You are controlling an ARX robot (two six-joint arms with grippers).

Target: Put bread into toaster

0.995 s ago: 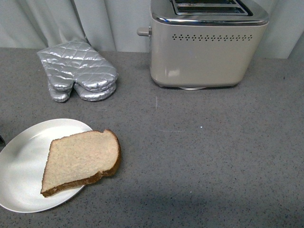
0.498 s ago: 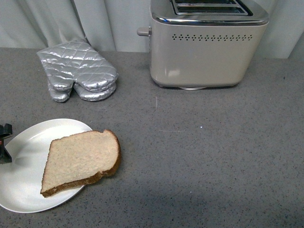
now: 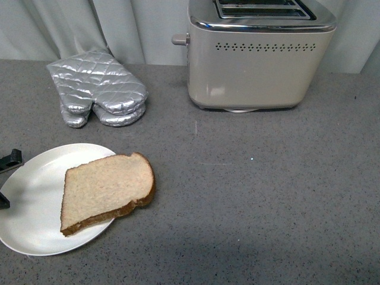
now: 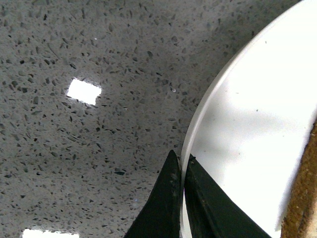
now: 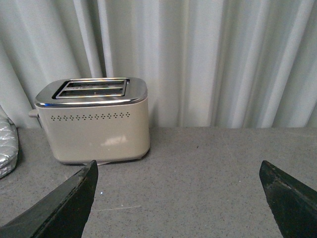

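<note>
The bread (image 3: pixel 107 190), a tan slice with a dark crust, lies flat on the right part of a white plate (image 3: pixel 32 208) at the near left of the counter. My left gripper (image 3: pixel 5 181) is at the plate's left rim and is shut on it. In the left wrist view its dark fingers (image 4: pixel 182 159) pinch the thin rim of the plate (image 4: pixel 247 124), and the bread crust (image 4: pixel 304 198) shows at the picture's edge. The cream toaster (image 3: pixel 255 59) stands at the back, both slots facing up. My right gripper (image 5: pixel 178 168) is open and empty, pointing towards the toaster (image 5: pixel 94 124).
Two silver quilted oven mitts (image 3: pixel 98 89) lie stacked at the back left, beside the toaster. A pale curtain (image 5: pixel 208 59) hangs behind the speckled grey counter (image 3: pixel 255 196). The toaster's lever knob (image 3: pixel 179 40) sticks out on its left side.
My left gripper came in from the left edge and shut on the plate's rim. The plate with the bread has shifted slightly away from me and to the right.
</note>
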